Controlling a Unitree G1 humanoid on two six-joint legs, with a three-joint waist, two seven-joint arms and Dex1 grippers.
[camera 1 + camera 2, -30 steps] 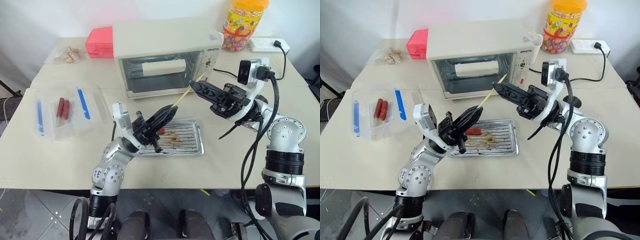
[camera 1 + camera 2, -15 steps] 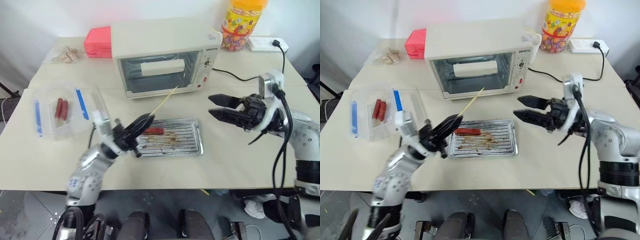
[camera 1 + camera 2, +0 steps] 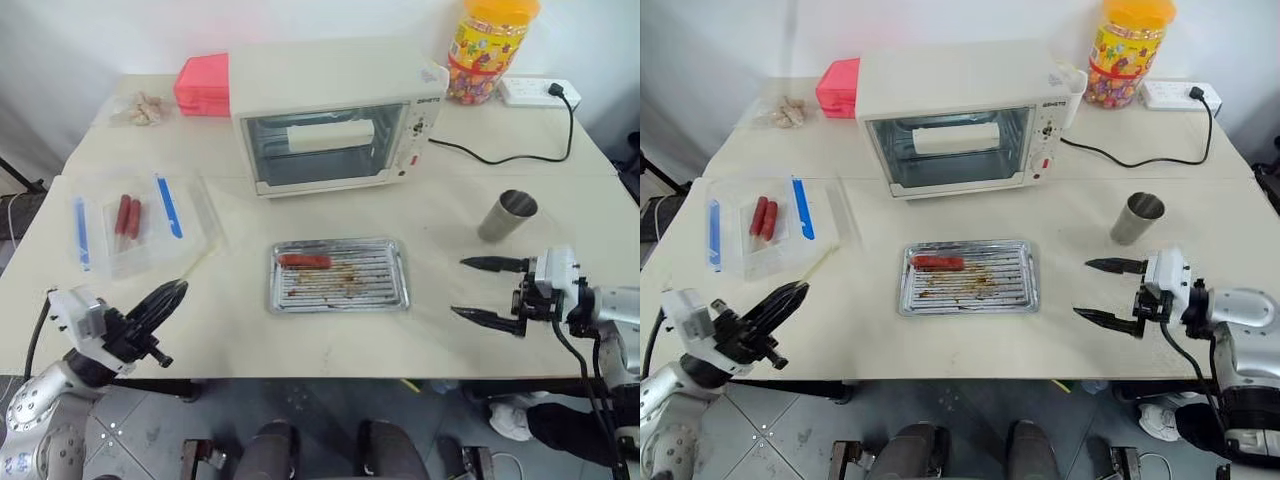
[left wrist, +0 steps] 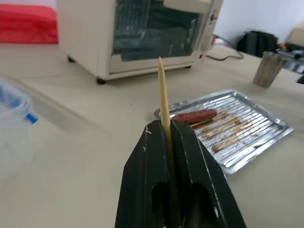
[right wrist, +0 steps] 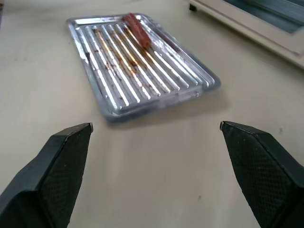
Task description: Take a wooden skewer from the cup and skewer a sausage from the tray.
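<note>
So nearest the camera, the left gripper (image 3: 790,294) sits low off the counter's (image 3: 330,330) front left corner, jaws clenched on the skewer (image 4: 164,102). In the left wrist view you can see the stick poking out between the two fingers, tip aimed toward the oven (image 3: 335,115). Over on the right, the right gripper (image 3: 485,291) hangs near the front right edge with its jaws spread wide, nothing in them, pointing in toward the middle.

Middle of the counter is the tray (image 3: 385,295), ribbed bottom with brown grease marks. The sausage (image 3: 305,261) lies in its far left part, no stick in it yet. Both grippers are well apart from the tray.

The cup (image 3: 507,216) stands upright just behind the right gripper, not touching it. Left side has a clear plastic box with blue strips and two red sausages (image 3: 127,216) on it.

Further back is the oven, door shut, something pale inside. Behind it on the left is a red box (image 3: 203,84) and a small bag of snacks (image 3: 142,108). Back right there's a yellow-lidded candy jar (image 3: 489,45) and a power strip (image 3: 540,92) with a black cord running to the oven.
</note>
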